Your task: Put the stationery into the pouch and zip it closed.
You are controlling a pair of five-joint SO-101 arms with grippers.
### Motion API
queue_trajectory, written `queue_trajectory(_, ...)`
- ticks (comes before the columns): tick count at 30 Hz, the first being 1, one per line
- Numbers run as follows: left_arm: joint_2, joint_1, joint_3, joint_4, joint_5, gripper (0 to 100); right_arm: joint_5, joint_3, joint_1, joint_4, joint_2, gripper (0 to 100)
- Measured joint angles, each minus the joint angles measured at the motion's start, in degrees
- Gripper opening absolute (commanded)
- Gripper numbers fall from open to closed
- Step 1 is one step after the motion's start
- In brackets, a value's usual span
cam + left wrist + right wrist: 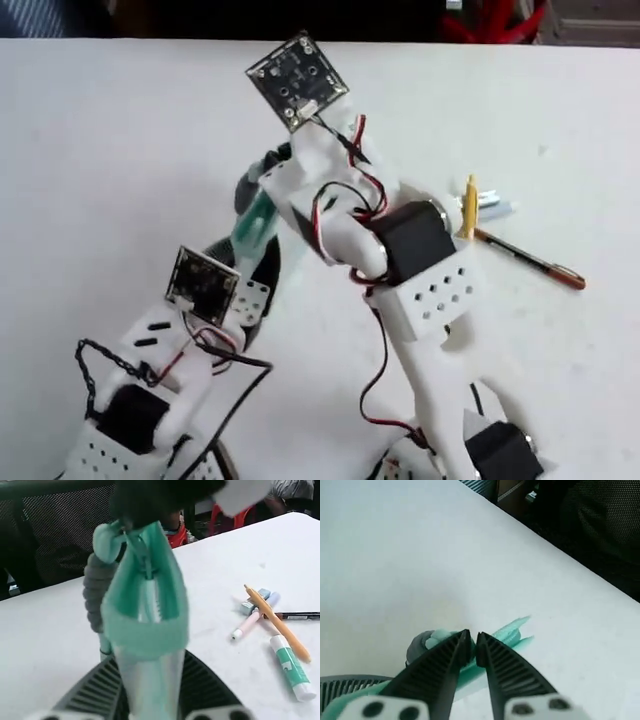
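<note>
Holding the teal pouch by one end, the left pincer is clamped on it; the pouch stands out past its tips, zip open. Grey charm sits beside the pouch's far end. Right pincer is at that far end, jaws pressed almost together over the zip. Orange pen, pink marker and glue stick lie well apart from both pincers.

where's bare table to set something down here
The wide stretch of table left of the pouch is bare, and so is the far strip along the back edge. It is crowded in the middle around the pouch, and at the pens to its right.
</note>
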Motion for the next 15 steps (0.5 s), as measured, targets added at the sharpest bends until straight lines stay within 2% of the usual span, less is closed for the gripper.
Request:
queue_trajectory(6, 0.0, -0.1, 0.0, 0.1, 0.0, 2, 0.0, 0.2, 0.4, -2.9, 0.9, 1.9)
queue_trajectory(15, 0.0, 0.0, 0.0, 0.4, -0.2, 2, 0.0, 0.3, 6.7, -8.2, 1.8, 1.9)
